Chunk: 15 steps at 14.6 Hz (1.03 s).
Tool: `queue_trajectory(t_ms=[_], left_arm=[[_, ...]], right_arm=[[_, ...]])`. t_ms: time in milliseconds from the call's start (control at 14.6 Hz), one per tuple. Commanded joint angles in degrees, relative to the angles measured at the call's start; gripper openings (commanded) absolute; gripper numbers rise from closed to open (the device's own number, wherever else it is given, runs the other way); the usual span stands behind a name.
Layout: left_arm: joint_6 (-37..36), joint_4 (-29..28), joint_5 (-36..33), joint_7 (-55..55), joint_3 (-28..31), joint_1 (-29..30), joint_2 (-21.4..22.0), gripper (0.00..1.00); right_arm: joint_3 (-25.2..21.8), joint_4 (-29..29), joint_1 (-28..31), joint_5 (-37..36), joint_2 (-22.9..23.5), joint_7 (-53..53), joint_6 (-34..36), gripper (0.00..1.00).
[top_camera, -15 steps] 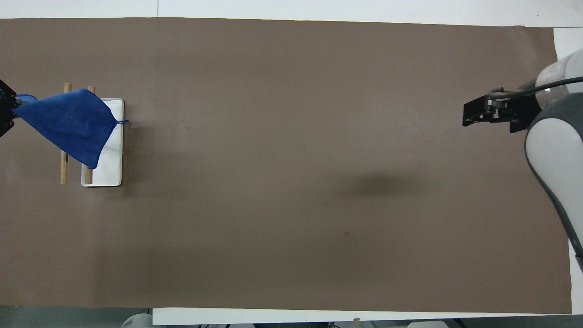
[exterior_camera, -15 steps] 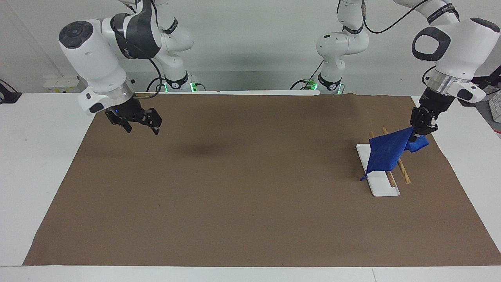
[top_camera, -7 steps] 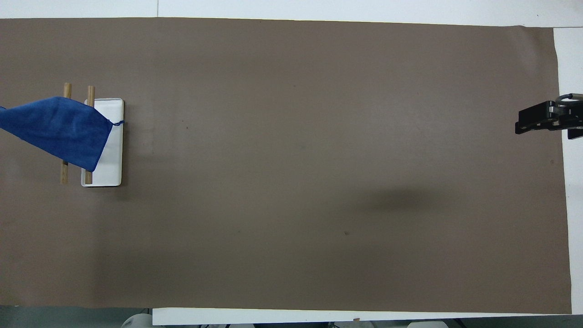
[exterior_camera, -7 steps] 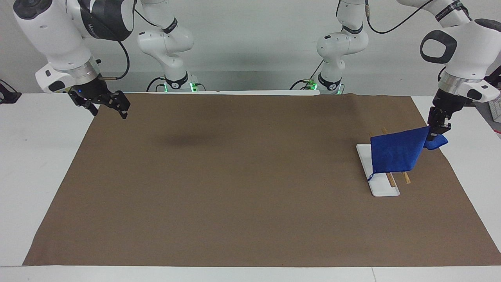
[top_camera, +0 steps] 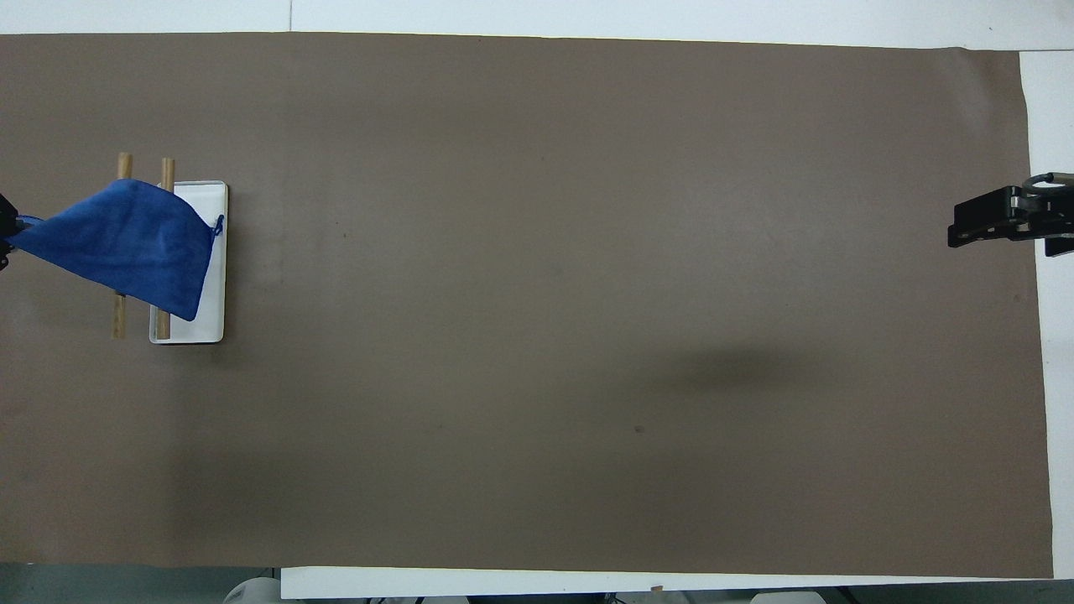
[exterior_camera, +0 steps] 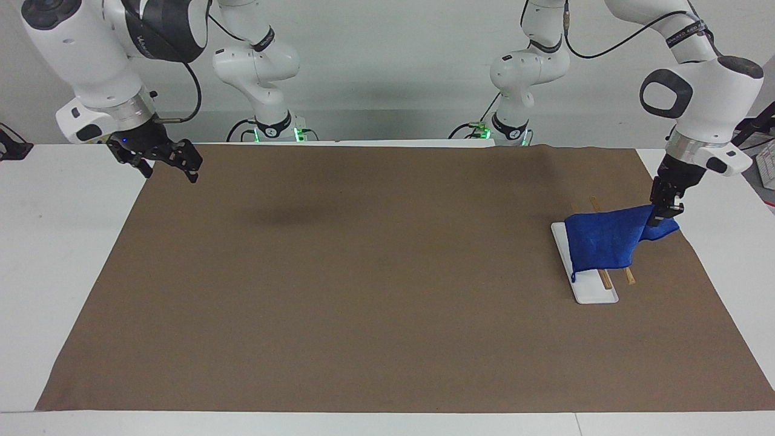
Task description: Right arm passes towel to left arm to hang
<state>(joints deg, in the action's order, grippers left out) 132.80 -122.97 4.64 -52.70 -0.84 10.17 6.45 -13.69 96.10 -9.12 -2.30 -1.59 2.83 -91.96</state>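
Over the white rack (exterior_camera: 585, 284) the left end effector (exterior_camera: 662, 213) grips a corner of the towel (exterior_camera: 602, 243), draping it across the rack's wooden rods to hang, while the right end effector (exterior_camera: 168, 160) waits open, well apart from the rack.

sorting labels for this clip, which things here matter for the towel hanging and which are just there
In the job:
- towel, draped over the rack
- wooden rack
- left tool, shut on the towel
- right tool, open, waiting over the table's right-arm end

Just there:
- brown paper mat
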Motion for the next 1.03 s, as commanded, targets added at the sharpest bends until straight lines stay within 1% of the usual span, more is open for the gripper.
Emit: queue_trajectory(t_ms=[0,137,205,342,411,479,616,753,822,959], left_arm=[[-0.5,-0.3,-1.0,0.7,-0.3,1.4,0.6,0.99],[-2.4,2.5,-1.1,0.8,-0.3,1.8,-0.2,1.00],[-4.5,5.0,-1.1,0.8,-0.3,1.8,-1.0,1.00],[-10.9,11.0,-1.1,1.5,-0.4,1.4,-2.1,1.00],[-13.2,13.4,-1.1,3.6,-0.4,0.7,-2.7,1.00],[-16.9,15.7,-1.2,6.5,-0.6,0.6,-2.8,1.00],[-27.4,21.6,-1.2,13.2,-1.0,-0.1,-3.0,1.00],[-37.0,28.5,-1.6,19.2,-0.8,-4.8,-4.9,1.00],[-41.5,32.5,-1.9,21.2,-0.9,-5.9,-6.4,1.00],[-48.0,38.6,-2.5,23.8,-0.9,-9.7,-9.1,1.00]], right_arm=[[0.2,-0.4,0.2,0.0,-0.2,-1.0,1.1,0.99],[0.2,-0.4,-0.1,0.0,-0.2,-0.9,1.1,0.99],[0.2,-0.4,-0.1,0.0,-0.2,-0.9,1.1,0.99],[0.2,-0.4,-0.1,0.0,-0.2,-0.9,1.1,0.99],[0.2,-0.5,-0.1,0.0,-0.2,-0.9,1.1,0.99],[0.2,-0.5,-0.1,0.0,-0.3,-0.9,1.0,0.99],[0.6,-0.4,-0.1,0.0,-0.5,-0.9,1.0,0.99],[0.8,-0.3,-0.2,0.0,-0.6,-0.9,1.1,0.99],[0.8,-0.1,-0.3,0.0,-1.0,-0.9,1.0,0.99],[0.8,0.1,-0.1,0.0,-1.1,-0.9,1.1,0.99]])
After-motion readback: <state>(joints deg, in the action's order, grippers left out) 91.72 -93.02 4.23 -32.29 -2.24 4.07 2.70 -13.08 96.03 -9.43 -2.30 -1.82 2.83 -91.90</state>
